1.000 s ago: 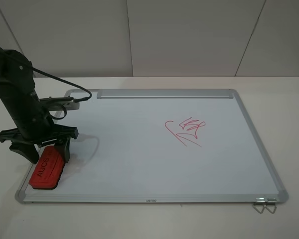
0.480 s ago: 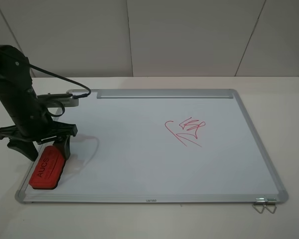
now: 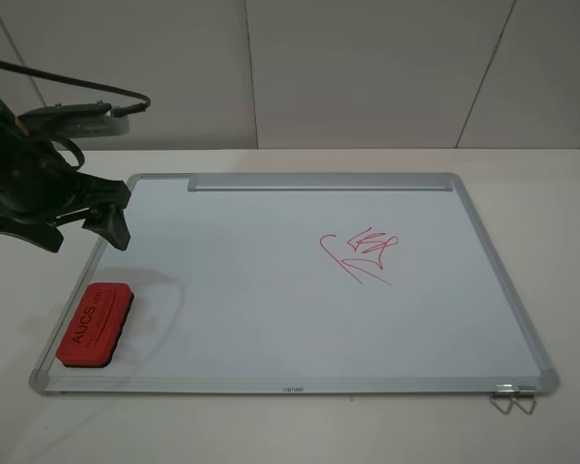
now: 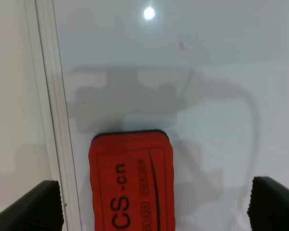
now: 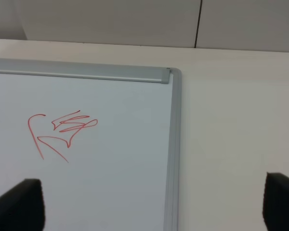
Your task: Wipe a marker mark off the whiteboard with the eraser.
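Your left claw (image 3: 63, 224) hangs open and empty above the near-left part of the large silver-framed whiteboard (image 3: 271, 319). The small red block eraser with black lettering (image 3: 96, 324) lies flat on the board's near-left corner, below and just nearward of that claw, long axis along the left frame edge. The compact red zigzag marker mark (image 3: 375, 243) sits well to the right. The right claw (image 5: 154, 211) is spread open and empty, nearer the mark but far from the eraser.
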Tool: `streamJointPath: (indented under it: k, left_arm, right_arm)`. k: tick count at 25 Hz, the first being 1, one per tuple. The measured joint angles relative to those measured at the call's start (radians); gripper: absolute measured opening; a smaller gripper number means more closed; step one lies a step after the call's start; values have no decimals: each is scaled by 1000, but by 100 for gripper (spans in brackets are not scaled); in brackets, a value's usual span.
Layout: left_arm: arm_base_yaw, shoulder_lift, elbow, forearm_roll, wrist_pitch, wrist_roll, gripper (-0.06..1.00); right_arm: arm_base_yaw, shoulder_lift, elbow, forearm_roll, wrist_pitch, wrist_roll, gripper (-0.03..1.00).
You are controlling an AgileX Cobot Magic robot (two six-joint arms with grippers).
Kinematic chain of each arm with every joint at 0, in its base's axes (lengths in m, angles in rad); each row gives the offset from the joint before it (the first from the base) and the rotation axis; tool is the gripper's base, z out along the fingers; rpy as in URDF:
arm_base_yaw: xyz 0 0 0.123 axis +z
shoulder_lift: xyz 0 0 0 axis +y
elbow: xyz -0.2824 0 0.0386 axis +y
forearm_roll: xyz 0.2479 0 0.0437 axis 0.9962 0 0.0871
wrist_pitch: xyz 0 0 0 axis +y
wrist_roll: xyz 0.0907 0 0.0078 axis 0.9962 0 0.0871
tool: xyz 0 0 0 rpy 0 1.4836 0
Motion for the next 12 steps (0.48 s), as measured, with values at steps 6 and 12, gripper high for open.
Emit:
streamJointPath:
  k: [6, 12]
  left_arm:
    - [0, -208, 0, 35, 0, 14, 77]
    - [0, -403, 20, 71, 3, 16, 77]
  right_arm:
    - [0, 0, 0, 0, 0, 0, 83]
    - [0, 0, 0, 0, 0, 0, 83]
